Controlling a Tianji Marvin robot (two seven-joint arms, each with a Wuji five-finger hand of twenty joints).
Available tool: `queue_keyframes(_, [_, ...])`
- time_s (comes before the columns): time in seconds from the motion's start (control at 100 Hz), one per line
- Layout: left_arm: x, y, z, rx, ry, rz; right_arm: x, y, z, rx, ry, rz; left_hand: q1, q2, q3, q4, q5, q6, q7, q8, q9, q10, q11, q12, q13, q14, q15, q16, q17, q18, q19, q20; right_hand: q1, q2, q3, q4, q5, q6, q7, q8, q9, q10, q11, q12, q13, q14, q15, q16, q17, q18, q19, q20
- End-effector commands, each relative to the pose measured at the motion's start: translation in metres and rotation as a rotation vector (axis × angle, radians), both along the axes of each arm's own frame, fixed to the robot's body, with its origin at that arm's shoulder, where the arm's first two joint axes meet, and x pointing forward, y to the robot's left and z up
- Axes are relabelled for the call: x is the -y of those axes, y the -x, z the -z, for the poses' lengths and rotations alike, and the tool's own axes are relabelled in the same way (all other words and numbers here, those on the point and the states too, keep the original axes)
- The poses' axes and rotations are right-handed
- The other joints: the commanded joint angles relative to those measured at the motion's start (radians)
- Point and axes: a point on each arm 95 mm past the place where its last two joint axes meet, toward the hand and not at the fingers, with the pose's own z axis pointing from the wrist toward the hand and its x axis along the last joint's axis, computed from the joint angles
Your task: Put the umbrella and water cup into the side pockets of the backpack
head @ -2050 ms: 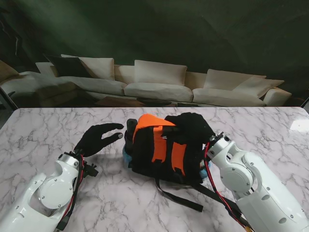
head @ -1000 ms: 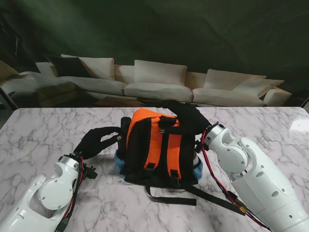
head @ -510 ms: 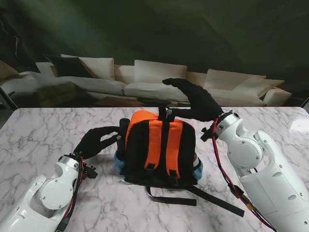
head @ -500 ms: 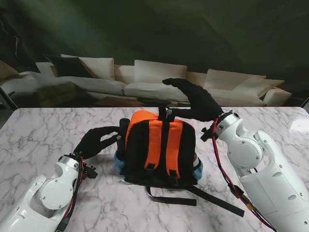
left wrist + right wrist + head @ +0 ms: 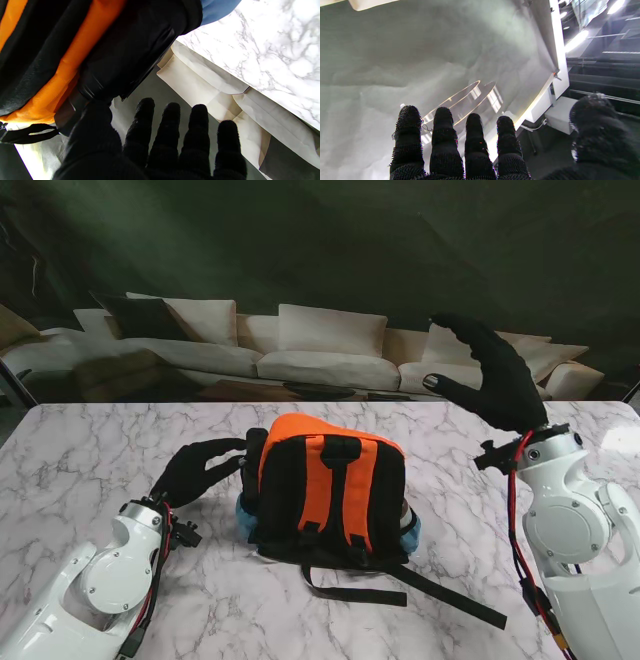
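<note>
backpack (image 5: pixel 330 495) stands upright mid tabletop (image 5: pixel 90 450). left robot hand (image 5: pixel 195 470) is open, thumb touching the black umbrella (image 5: pixel 125 52) in the side pocket. right robot hand (image 5: pixel 495 375) is open, raised, empty. i'd brace lightly so the bag doesn't tip.

Marble table (image 5: pixel 90 450), white sofa (image 5: pixel 320 358) behind.

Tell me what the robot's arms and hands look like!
Both arms are smooth, rounded white shells. Red and black cables run along each wrist. The left robot hand and the right robot hand each have five fingers and wear fuzzy black gloves.
</note>
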Motion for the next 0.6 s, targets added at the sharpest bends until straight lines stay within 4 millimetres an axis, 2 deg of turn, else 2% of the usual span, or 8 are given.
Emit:
queue_keyframes(0.0, [0.003,-0.001,0.002,-0.005,0.007,0.000,0.006,0.003,0.023,-0.050,-0.006,0.032,0.004,0.049,-0.001,0.018,-0.018,0.011,-0.014,0.006,-0.024,-0.003,0.004,0.008,-0.018,-0.003,0.012,0.009,-0.016,0.009,0.017,-0.008,0.028,0.040,-0.044,0.033,0.029,-0.044,0.019,0.019,0.025,-0.028,-0.007,0.000,0.022,-0.038,0.006,0.018,-0.017,-0.019,0.000,0.004])
queue_keyframes(0.09, [0.003,-0.001,0.003,0.007,0.022,-0.011,0.012,0.005,0.048,-0.092,-0.027,0.072,0.004,0.054,-0.001,0.018,-0.044,0.015,-0.025,0.002,-0.029,-0.005,0.006,0.009,-0.021,-0.003,0.013,0.010,-0.017,0.006,0.020,-0.006,0.043,0.056,-0.065,0.038,0.059,-0.063,0.038,0.019,0.059,-0.050,-0.004,0.003,0.033,-0.049,0.008,0.021,-0.016,-0.022,-0.001,0.003])
queue_keyframes(0.24, [0.003,-0.005,0.007,0.003,0.048,-0.034,0.014,0.008,0.097,-0.198,-0.094,0.121,0.006,0.057,0.000,0.019,-0.034,0.019,-0.020,0.003,-0.017,-0.009,0.020,0.015,-0.016,-0.006,0.020,0.013,-0.017,0.006,0.026,-0.003,0.075,0.063,-0.094,0.039,0.124,-0.117,0.081,0.009,0.135,-0.115,-0.031,-0.006,0.044,-0.066,0.008,0.026,-0.021,-0.023,-0.004,0.004])
queue_keyframes(0.4, [0.005,-0.014,0.020,-0.016,0.099,-0.065,0.003,0.010,0.142,-0.293,-0.119,0.159,0.013,0.062,0.002,0.021,-0.018,0.023,-0.008,0.006,-0.004,-0.016,0.045,0.028,-0.008,-0.010,0.036,0.025,-0.022,0.004,0.032,0.000,0.083,0.074,-0.099,0.041,0.140,-0.131,0.097,0.004,0.157,-0.128,-0.030,-0.003,0.052,-0.075,0.009,0.028,-0.022,-0.017,-0.008,0.006])
queue_keyframes(0.59, [0.008,-0.019,0.029,-0.041,0.130,-0.068,-0.009,0.011,0.175,-0.394,-0.164,0.140,0.017,0.067,0.001,0.021,-0.011,0.019,0.002,0.008,0.002,-0.020,0.067,0.038,-0.001,-0.013,0.047,0.035,-0.024,0.004,0.033,0.003,0.112,0.087,-0.088,0.044,0.145,-0.139,0.113,0.000,0.162,-0.136,-0.031,-0.002,0.049,-0.083,0.005,0.029,-0.030,-0.019,-0.021,0.004])
